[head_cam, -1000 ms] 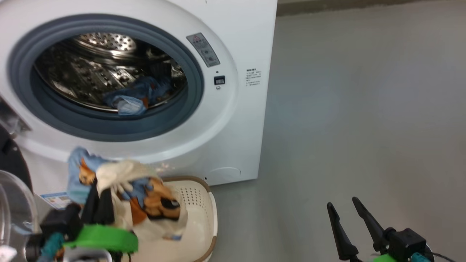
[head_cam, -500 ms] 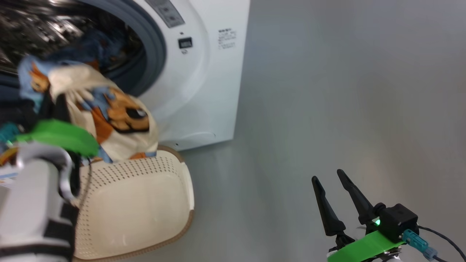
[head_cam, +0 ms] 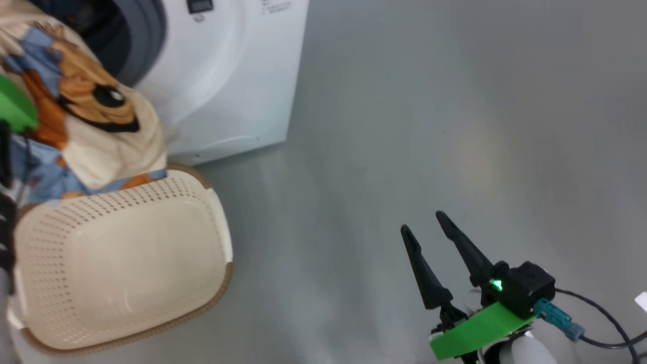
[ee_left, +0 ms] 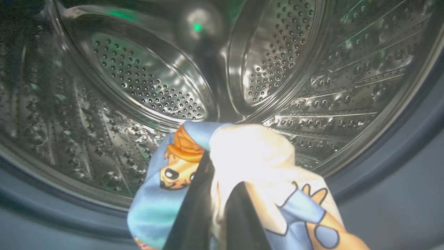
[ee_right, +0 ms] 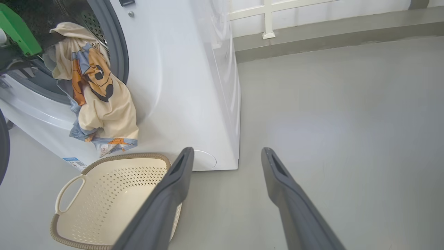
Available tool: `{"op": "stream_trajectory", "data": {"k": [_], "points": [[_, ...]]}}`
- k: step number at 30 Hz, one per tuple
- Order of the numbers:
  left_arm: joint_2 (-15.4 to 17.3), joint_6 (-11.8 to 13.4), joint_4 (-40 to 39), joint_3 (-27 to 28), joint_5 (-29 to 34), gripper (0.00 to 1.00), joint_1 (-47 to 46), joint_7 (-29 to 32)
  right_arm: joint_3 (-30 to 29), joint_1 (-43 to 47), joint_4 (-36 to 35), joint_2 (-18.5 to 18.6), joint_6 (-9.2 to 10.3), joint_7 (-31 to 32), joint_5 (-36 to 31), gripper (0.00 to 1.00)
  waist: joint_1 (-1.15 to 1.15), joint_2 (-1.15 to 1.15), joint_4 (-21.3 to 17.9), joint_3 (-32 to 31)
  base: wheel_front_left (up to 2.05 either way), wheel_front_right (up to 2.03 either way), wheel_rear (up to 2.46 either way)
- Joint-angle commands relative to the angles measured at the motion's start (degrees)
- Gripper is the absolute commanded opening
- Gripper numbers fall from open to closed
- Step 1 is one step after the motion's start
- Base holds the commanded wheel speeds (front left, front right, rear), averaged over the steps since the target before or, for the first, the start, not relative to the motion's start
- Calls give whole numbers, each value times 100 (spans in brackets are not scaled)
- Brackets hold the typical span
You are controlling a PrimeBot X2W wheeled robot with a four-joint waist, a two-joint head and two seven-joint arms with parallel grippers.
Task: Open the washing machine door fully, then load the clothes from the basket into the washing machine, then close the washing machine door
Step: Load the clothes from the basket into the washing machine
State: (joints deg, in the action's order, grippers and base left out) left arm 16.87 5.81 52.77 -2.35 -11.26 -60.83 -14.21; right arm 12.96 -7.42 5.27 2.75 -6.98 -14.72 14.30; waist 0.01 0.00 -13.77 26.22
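The clothes [ee_left: 249,152] are being pinched between the pressed-together fingers of the left gripper [ee_left: 222,180] at the mouth of the drum [ee_left: 145,83], lower centre of the left wrist view. In the head view, the bundle is being dangled at upper left against the washer [head_cam: 227,76], just above the basket [head_cam: 212,202]. The right gripper [head_cam: 422,222] is being held spread over the floor [head_cam: 404,126], lower right.

1. You can see a block of small print [head_cam: 276,6] on the front of the washing machine [head_cam: 237,76], at the top edge of the head view, but it is too blurred to read.
2. Just left of it, a small dark display [head_cam: 200,5] gives you no legible figure.
3. In the right wrist view, a blue label sticker [ee_right: 74,162] sits low on the machine's front; its print is too small for you to read.
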Motion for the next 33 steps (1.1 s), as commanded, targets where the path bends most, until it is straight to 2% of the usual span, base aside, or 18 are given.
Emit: {"op": "stream_trajectory", "data": {"k": [1,10,15,18,24,25,26,27,28,29,33], "points": [[314,-26,-43,55,67,0,-268,-64,176,-60,-175,13,-51,-28,79,100,-1,0,-290,384,0,0,0],[606,-128,762,323,-257,0,-1545,-31,311,-29,-321,13,-51,-28,88,100,-1,0,-446,948,0,0,0],[747,15,510,688,-508,0,-2207,-72,252,-38,-402,13,-51,-28,61,100,-1,0,-440,1223,0,0,0],[718,67,197,783,-467,0,-2208,-76,236,-82,-421,13,-51,-28,53,100,-1,0,-413,1286,0,0,0],[571,46,540,624,-274,0,-2006,-77,313,-155,-377,13,-51,-28,54,100,-1,0,-345,1242,0,0,0],[572,64,588,588,-228,3,-2003,-78,318,-163,-372,13,-51,-28,58,100,-1,0,-337,1231,0,0,0],[553,79,681,569,-212,28,-1995,-78,318,-169,-363,13,-51,-28,59,100,-1,0,-327,1215,0,0,0],[529,70,768,552,-208,47,-2003,-78,318,-171,-352,13,-51,-28,58,100,-1,0,-319,1198,0,0,0],[522,79,790,530,-185,80,-2017,-78,315,-171,-341,13,-51,-28,56,100,-1,0,-309,1180,0,0,0],[505,92,819,520,-173,100,-2013,-78,307,-166,-328,13,-51,-28,53,100,-1,0,-297,1154,0,0,0],[404,108,1025,569,-254,100,-1974,-78,280,-155,-289,13,-51,-28,48,100,-1,0,-271,1053,0,0,0]]}}
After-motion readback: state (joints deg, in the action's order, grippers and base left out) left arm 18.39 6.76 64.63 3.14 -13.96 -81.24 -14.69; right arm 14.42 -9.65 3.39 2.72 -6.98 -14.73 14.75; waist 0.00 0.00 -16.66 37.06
